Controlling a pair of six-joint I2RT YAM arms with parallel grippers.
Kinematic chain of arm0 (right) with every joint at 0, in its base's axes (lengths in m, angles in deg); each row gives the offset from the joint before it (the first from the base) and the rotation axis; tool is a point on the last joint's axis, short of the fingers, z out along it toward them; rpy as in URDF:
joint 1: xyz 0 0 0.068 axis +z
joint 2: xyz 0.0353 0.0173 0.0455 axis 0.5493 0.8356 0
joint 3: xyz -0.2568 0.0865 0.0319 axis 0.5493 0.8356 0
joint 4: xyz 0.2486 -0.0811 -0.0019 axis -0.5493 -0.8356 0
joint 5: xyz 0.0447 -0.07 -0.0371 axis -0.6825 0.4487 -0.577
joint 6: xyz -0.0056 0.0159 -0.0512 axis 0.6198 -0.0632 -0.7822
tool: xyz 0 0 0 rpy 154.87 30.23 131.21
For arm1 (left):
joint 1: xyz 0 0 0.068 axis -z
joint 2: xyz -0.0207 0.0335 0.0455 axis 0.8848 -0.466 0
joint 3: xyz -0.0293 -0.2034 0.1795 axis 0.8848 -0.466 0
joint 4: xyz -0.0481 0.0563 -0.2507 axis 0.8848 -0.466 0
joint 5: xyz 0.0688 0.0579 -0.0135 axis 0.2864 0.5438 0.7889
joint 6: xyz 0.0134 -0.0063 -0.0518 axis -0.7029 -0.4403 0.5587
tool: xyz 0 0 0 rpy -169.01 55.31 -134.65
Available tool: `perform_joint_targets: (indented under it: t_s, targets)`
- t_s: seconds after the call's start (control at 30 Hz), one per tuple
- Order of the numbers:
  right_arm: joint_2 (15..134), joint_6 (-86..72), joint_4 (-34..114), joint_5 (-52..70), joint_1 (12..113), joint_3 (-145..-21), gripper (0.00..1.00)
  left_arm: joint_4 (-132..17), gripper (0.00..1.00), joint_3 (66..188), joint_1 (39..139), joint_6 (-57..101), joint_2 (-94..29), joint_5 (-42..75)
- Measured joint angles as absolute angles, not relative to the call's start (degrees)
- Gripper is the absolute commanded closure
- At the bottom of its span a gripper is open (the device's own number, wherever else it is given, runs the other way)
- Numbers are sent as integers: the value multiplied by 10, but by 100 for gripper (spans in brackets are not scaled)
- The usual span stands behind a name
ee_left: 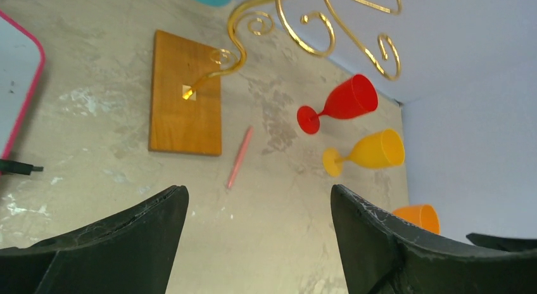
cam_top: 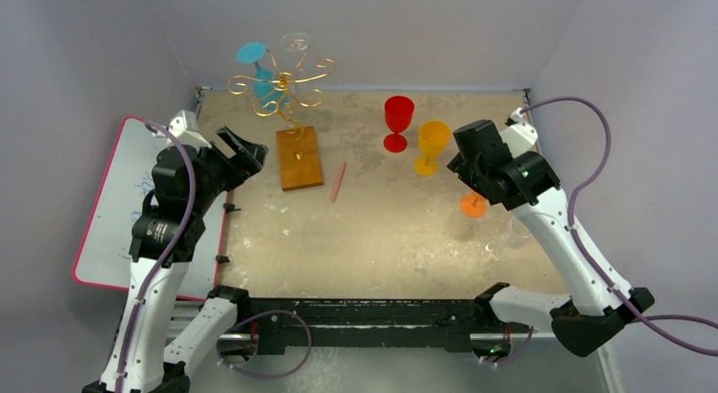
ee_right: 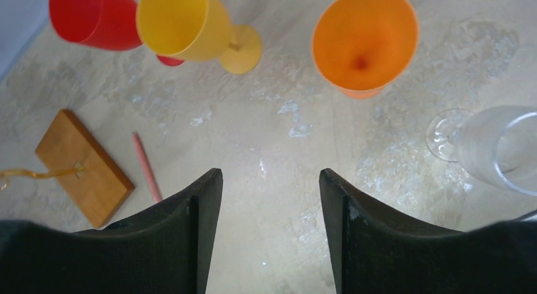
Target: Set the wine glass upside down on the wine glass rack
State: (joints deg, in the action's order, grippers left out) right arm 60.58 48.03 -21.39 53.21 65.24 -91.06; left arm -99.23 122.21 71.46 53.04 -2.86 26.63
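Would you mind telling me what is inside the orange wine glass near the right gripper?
Nothing shows: the right wrist view looks down into the orange wine glass and its bowl is empty. The bowl hides its stem.

- The left arm (cam_top: 157, 240) is raised from its base and bent forward.
- The left gripper (ee_left: 258, 196) is held with its fingers spread wide.
- The right arm (cam_top: 584, 257) is leaned inward from its base.
- The right gripper (ee_right: 271, 180) is pointed downward, with its fingers parted.
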Motion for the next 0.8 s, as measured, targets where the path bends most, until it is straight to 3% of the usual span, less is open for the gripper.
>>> perform_joint_targets:
  t_s: [0.4,0.8]
  targets:
    - [554,485,-239,530,454,-837,45,-991,23,1167,732,486,-41,181]
    - [525,481,-239,520,353,-759,62,-1005,24,1162,732,461,-58,148]
